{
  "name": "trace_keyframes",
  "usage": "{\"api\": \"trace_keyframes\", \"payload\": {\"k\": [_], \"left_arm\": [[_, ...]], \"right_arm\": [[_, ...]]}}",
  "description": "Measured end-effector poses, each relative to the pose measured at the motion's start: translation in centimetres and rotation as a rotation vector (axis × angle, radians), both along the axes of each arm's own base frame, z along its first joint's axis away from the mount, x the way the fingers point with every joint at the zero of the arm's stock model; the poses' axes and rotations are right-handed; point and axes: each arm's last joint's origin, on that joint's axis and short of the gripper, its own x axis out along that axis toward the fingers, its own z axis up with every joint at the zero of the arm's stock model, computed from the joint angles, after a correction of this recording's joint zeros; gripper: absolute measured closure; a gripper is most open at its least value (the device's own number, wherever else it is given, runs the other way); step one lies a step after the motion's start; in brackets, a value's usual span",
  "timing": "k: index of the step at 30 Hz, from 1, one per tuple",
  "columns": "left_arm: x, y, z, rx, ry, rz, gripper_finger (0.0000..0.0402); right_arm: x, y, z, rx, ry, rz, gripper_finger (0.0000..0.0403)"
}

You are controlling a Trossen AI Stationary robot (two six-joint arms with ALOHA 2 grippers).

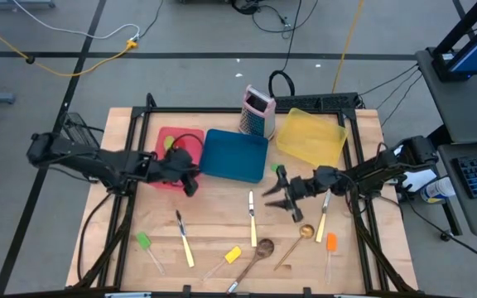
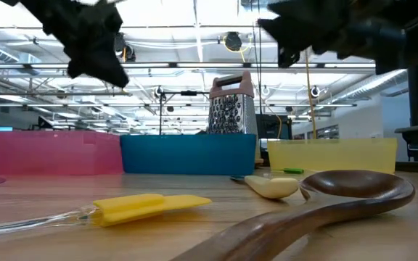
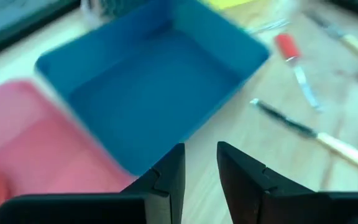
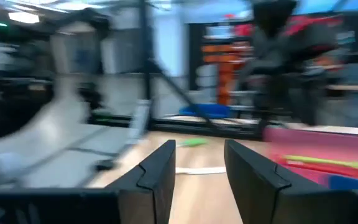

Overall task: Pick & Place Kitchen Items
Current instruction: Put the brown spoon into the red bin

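Observation:
Several slim utensils lie flat on the wooden table near its front edge: a green spatula (image 1: 143, 242), a dark-bladed knife (image 1: 183, 237), a pale-handled knife (image 1: 252, 217), a yellow spatula (image 1: 233, 254), a wooden spoon (image 1: 260, 249) and an orange spatula (image 1: 330, 242). A green item (image 1: 171, 142) lies in the red tray (image 1: 162, 165). My left gripper (image 1: 190, 180) hangs open above the seam between the red tray and the blue tray (image 3: 148, 87), with nothing between its fingers (image 3: 173, 168). My right gripper (image 1: 273, 196) hovers open above the table's middle and is empty too.
A metal box grater (image 1: 257, 112) with a pink top stands behind the blue tray (image 1: 234, 155). A yellow tray (image 1: 310, 136) sits at the back right. In the low view, the yellow spatula (image 2: 151, 205) and the wooden spoon (image 2: 354, 190) lie nearest.

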Motion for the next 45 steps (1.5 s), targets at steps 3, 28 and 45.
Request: {"api": "trace_keyframes", "payload": {"k": [3,28,45], "left_arm": [[0.2,-0.7,0.3,0.032,-0.035,-0.052,0.0302],[0.4,-1.0,0.6,0.12,-0.046,-0.085,0.0302],[0.4,-1.0,0.6,0.103,-0.05,-0.074,0.0302]], "right_arm": [[-0.3,1.6,0.1,0.006,0.002,0.077,0.0273],[5.6,10.2,-3.7,-0.087,0.501,0.075,0.0233],[10.6,15.0,-7.3,-0.329,0.872,0.326,0.0231]]}}
